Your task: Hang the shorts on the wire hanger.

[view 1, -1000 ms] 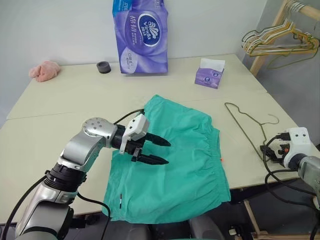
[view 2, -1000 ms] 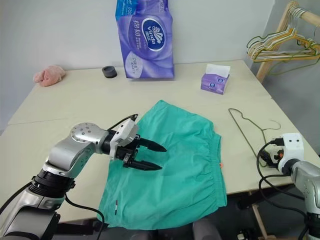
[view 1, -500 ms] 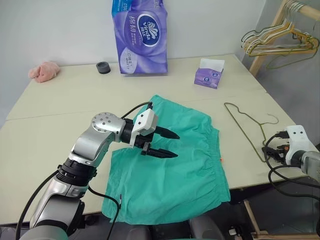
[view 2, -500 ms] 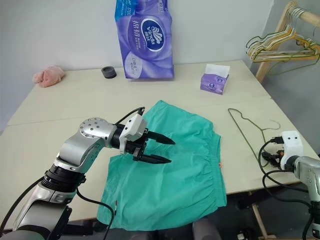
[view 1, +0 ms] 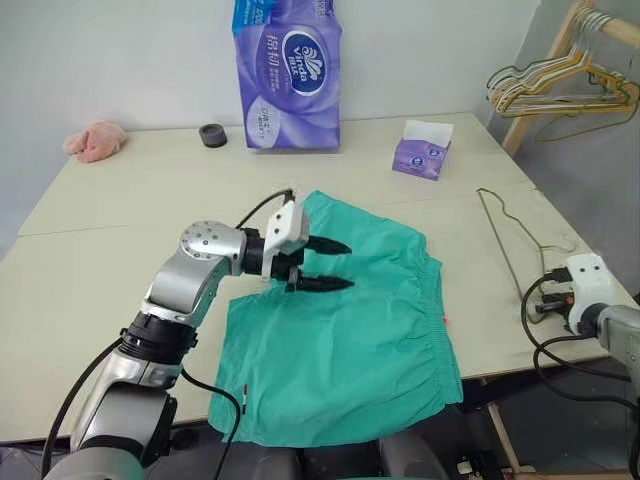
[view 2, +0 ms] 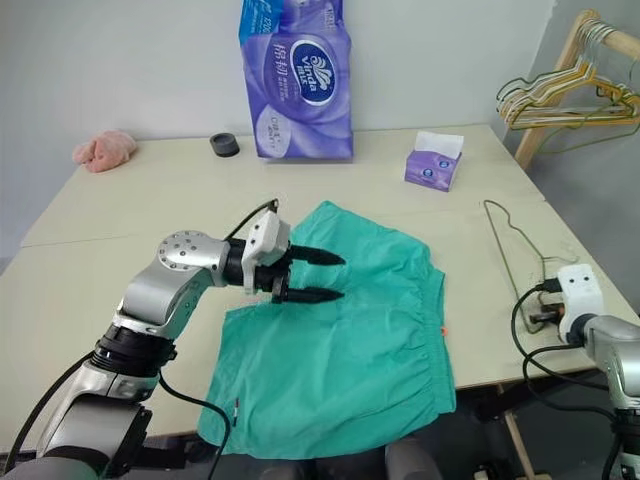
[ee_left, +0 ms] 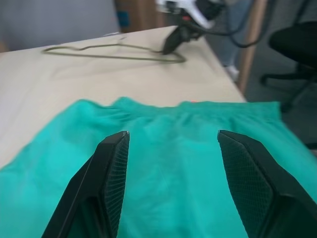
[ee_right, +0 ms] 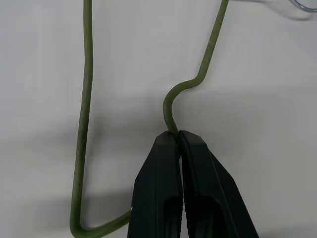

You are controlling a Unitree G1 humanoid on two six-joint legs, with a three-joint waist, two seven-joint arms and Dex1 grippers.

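Observation:
The teal-green shorts (view 1: 350,340) lie flat on the table, with the waistband toward the table's right front. My left gripper (view 1: 350,265) hovers open well above the far part of the shorts, pointing right, and nothing sits between its fingers (ee_left: 111,173). The olive wire hanger (view 1: 505,250) lies on the table to the right of the shorts. In the right wrist view my right gripper (ee_right: 177,135) is shut on the hanger (ee_right: 86,99) at a bend in the wire near one corner. The left wrist view shows the hanger (ee_left: 114,52) beyond the shorts (ee_left: 168,148).
At the back of the table stand a purple tissue-roll pack (view 1: 287,75), a small purple tissue box (view 1: 420,150), a black ring (view 1: 212,135) and a pink cloth lump (view 1: 95,140). A wooden rack with several hangers (view 1: 560,85) stands past the right edge.
My right gripper has shut on the hanger's wire, and the hanger has swung round on the table. My left gripper moved farther over the shorts, still open.

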